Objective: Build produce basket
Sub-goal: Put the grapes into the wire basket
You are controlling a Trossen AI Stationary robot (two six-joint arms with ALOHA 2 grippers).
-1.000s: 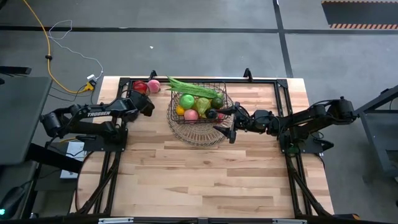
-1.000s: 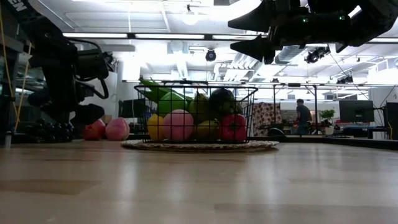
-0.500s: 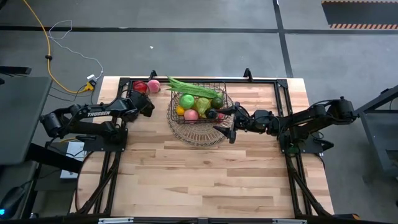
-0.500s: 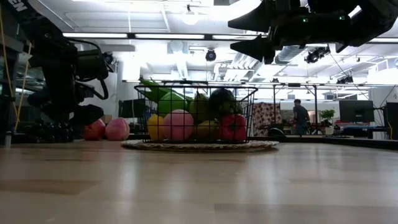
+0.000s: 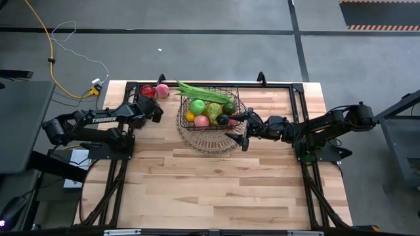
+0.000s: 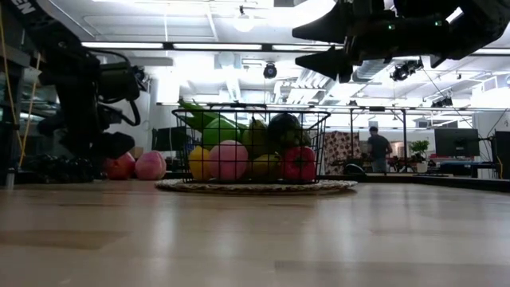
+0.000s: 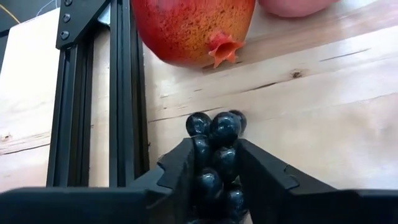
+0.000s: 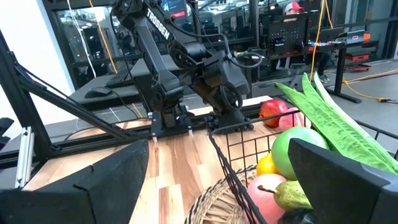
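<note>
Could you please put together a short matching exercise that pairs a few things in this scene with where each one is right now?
Things:
1. dark grape bunch
2. pomegranate
3. long green pods
4. right end effector

Places:
A. lying across the top of the basket
B. on the table, just ahead of the grapes
C. between the fingers of the left end effector
D. held open beside the basket

Pairs: 1-C, 2-B, 3-A, 4-D

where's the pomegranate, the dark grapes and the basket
pomegranate [image 7: 186, 28], left wrist view, its red skin
dark grapes [image 7: 219, 140], left wrist view, the front berry
basket [image 5: 235, 98], high view, right rim
</note>
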